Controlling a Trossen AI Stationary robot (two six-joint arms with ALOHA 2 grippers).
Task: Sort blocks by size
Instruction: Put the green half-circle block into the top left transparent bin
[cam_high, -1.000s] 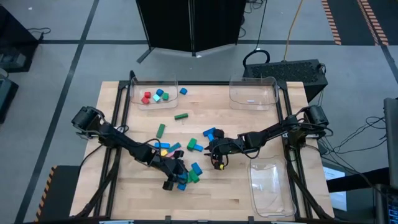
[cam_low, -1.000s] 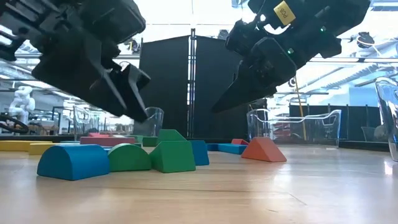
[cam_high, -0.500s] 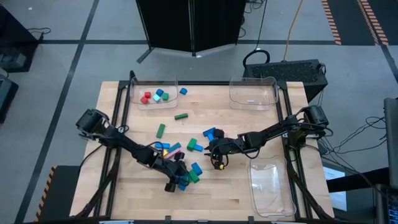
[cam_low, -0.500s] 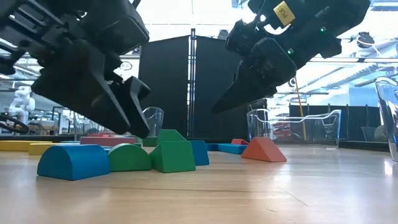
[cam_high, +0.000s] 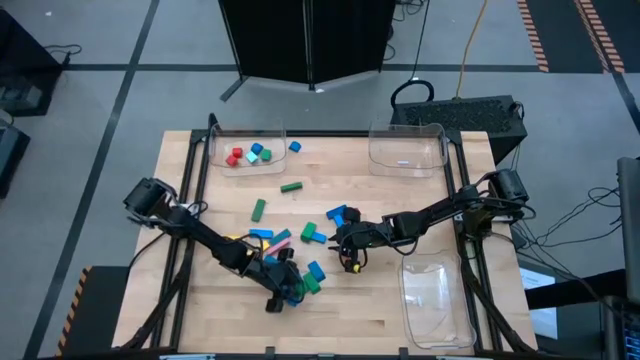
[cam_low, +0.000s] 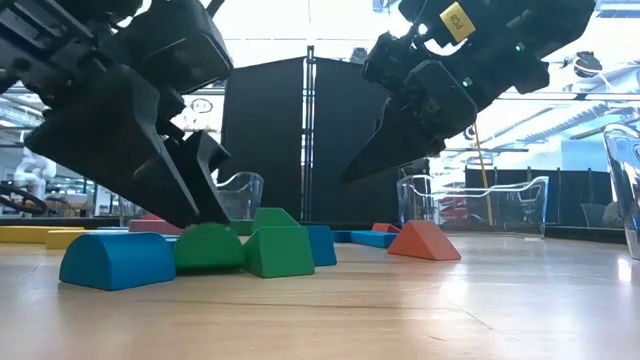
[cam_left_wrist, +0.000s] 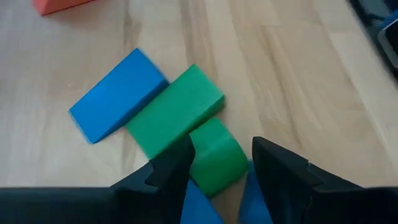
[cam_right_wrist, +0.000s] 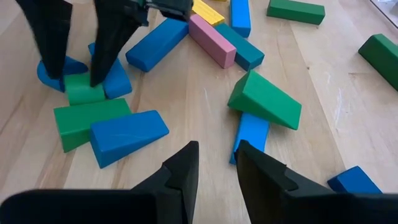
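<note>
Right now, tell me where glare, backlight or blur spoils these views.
Low view: bright windows behind backlight the scene, so both claws read as near-silhouettes, while the green half-round block stays clear. Left wrist view: the left claw and the near edge are soft. High view: evenly lit, small glint in the far clear tray.

Both arms are black, built of slim links joined by bulkier rounded joints, with thin dark cables trailing from their bases. The left hand (cam_low: 195, 195) has broad, matte black wedge fingers with angular edges. The right hand (cam_low: 385, 150) looks alike, and its housing at 12 o'clock carries a small yellow sticker, perhaps a printed label.
</note>
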